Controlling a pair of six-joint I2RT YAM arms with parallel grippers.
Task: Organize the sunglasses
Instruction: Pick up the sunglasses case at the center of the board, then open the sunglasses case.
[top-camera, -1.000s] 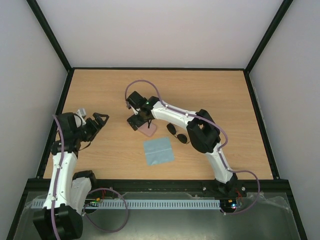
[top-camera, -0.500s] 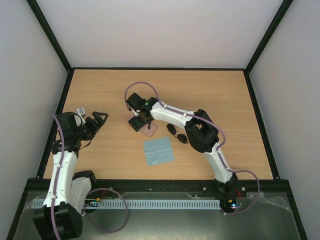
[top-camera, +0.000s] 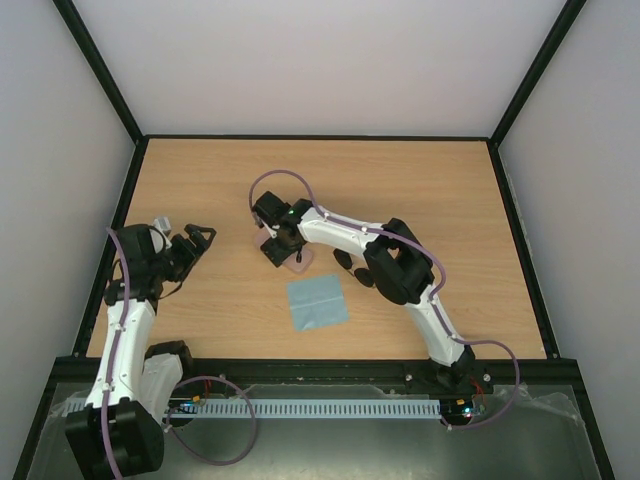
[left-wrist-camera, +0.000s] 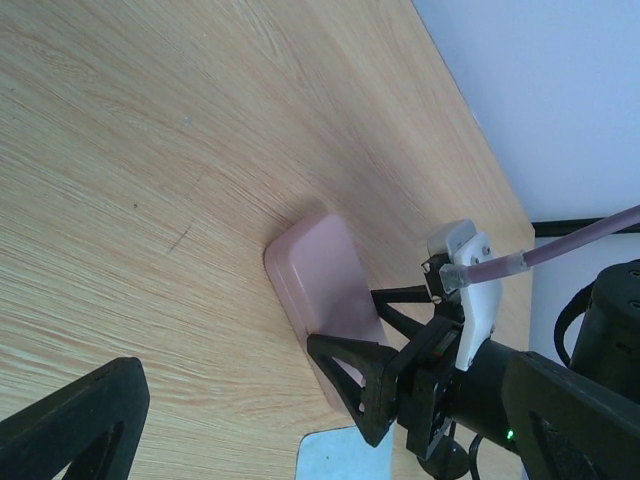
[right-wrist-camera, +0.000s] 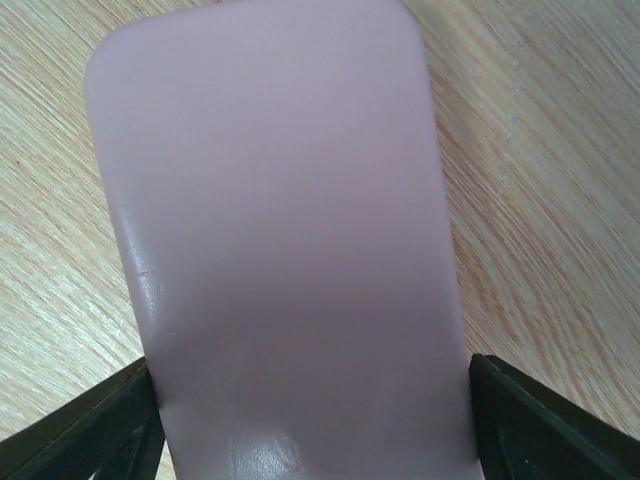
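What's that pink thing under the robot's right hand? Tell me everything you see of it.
The pink case is a smooth, oblong box with rounded corners, plastic-looking and slightly glossy, closed. It lies flat on the wooden table, near the blue cloth. The right hand straddles it, fingers at both long sides, seemingly touching.

Wooden table (top-camera: 450, 220) carries a light blue square cloth (top-camera: 317, 303); just beyond it, pink oblong rounded case (top-camera: 298, 264) and dark wire-framed sunglasses (top-camera: 352, 268).

Right end effector (top-camera: 283, 254) shifted slightly over pink case (right-wrist-camera: 270, 200)
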